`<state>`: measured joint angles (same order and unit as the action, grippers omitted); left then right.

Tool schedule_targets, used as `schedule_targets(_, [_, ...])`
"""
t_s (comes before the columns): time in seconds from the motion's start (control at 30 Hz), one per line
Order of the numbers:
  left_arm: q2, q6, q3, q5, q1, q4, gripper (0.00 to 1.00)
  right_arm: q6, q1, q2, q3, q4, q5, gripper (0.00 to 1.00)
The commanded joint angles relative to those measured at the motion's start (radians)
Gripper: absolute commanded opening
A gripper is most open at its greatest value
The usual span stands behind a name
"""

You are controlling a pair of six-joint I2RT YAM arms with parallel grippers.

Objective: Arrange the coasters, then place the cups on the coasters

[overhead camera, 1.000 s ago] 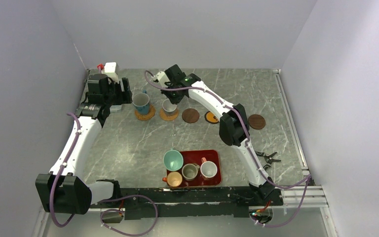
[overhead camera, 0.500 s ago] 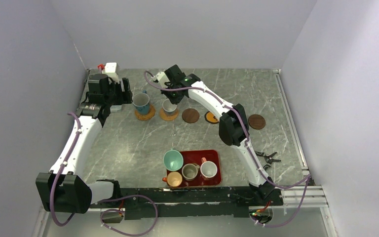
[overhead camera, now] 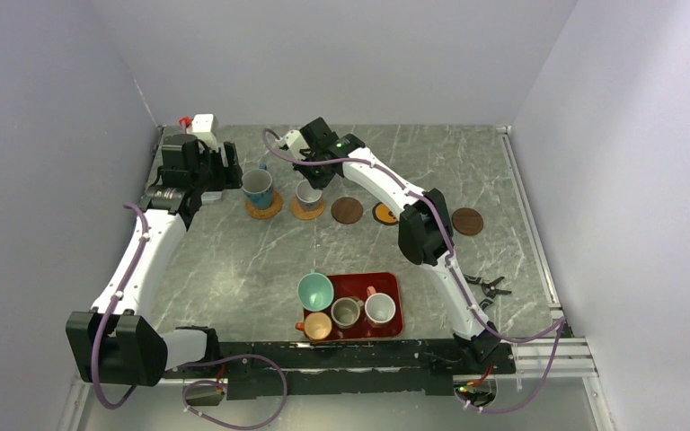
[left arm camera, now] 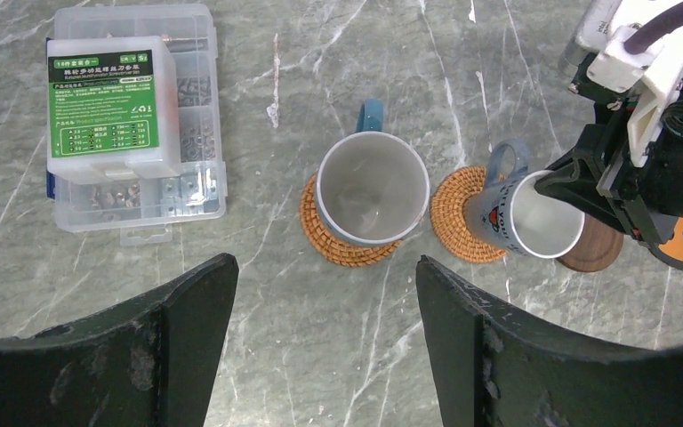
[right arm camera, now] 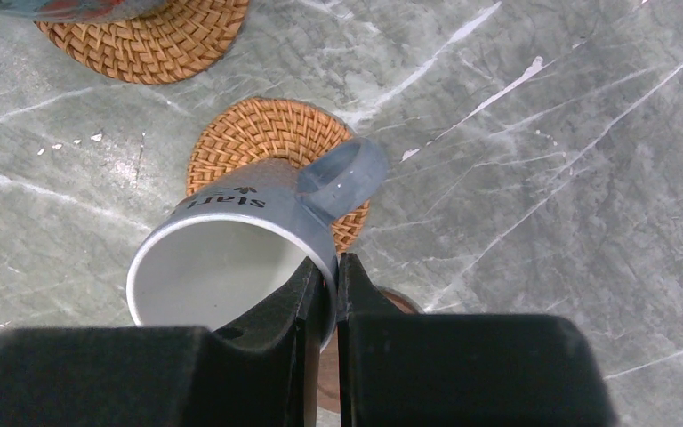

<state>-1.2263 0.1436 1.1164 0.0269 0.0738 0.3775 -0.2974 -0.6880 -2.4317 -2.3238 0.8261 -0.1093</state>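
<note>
Two round woven coasters (left arm camera: 342, 253) (left arm camera: 455, 213); right fingers (right arm camera: 271, 329) tight on grey mug (right arm camera: 231, 222) rim, left fingers (left arm camera: 187, 311) apart.

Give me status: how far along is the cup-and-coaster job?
Done: coasters laid in a row; the big blue-handled cup sits on the first woven coaster.
In hand: right gripper pinches the grey mug by its rim, tilted over the second woven coaster, not yet released. Left gripper open, empty.
Left: four cups on the red tray; three coasters bare.
</note>
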Motion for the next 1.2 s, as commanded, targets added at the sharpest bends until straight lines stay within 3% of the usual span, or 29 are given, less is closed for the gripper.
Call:
schedule_targets(0.0, [-0.001, 0.009, 0.006, 0.015, 0.005, -0.043, 0.79, -0.008, 0.005, -0.007, -0.047, -0.045, 0.005, 0.06])
schedule_targets(0.2, [-0.003, 0.01, 0.006, 0.016, 0.005, -0.043, 0.79, -0.01, 0.005, -0.004, -0.039, -0.058, 0.002, 0.22])
schedule_targets(0.7, [-0.003, 0.011, 0.008, 0.018, 0.005, -0.042, 0.79, -0.013, 0.004, 0.052, 0.001, -0.102, 0.004, 0.46])
schedule_targets(0.87, [0.0, 0.01, 0.006, 0.016, 0.006, -0.043, 0.79, -0.007, 0.004, 0.104, 0.04, -0.149, -0.004, 0.63])
schedule_targets(1.03, [0.003, 0.01, 0.005, 0.011, 0.004, -0.042, 0.79, 0.01, 0.004, 0.181, 0.106, -0.209, -0.011, 0.68])
schedule_targets(1.17, [0.016, 0.026, 0.002, 0.002, 0.006, -0.033, 0.78, 0.007, 0.004, 0.251, 0.108, -0.152, -0.022, 0.68])
